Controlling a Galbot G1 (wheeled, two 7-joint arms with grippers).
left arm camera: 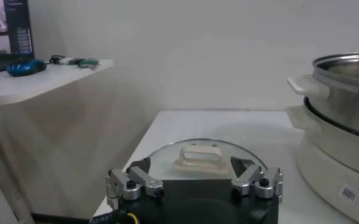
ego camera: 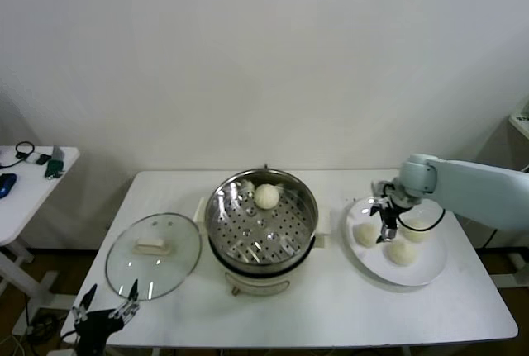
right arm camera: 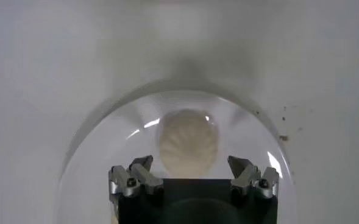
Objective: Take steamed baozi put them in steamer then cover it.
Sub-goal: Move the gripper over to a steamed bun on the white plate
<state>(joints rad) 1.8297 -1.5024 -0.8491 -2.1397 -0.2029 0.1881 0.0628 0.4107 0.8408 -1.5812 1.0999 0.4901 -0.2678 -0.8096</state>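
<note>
One baozi (ego camera: 266, 196) already lay in the steamer (ego camera: 261, 217); three more sat on the plate (ego camera: 427, 272) beside it. The right hand (ego camera: 386, 228) hung wide open over one bun (right arm camera: 188, 142) — lowering and closing looked next. The left hand (ego camera: 107, 310), open, idled by the cover (ego camera: 154, 254).

Steamer (left arm camera: 344, 115) cut off at the left wrist view's edge; plate (right arm camera: 106, 140) partly behind the right pincer (right arm camera: 193, 173).

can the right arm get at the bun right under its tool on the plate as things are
Probably yes. The right tool hangs open over the white plate, a baozi sits centred between its fingers in the right wrist view, and nothing lies between them; the other buns sit apart.
</note>
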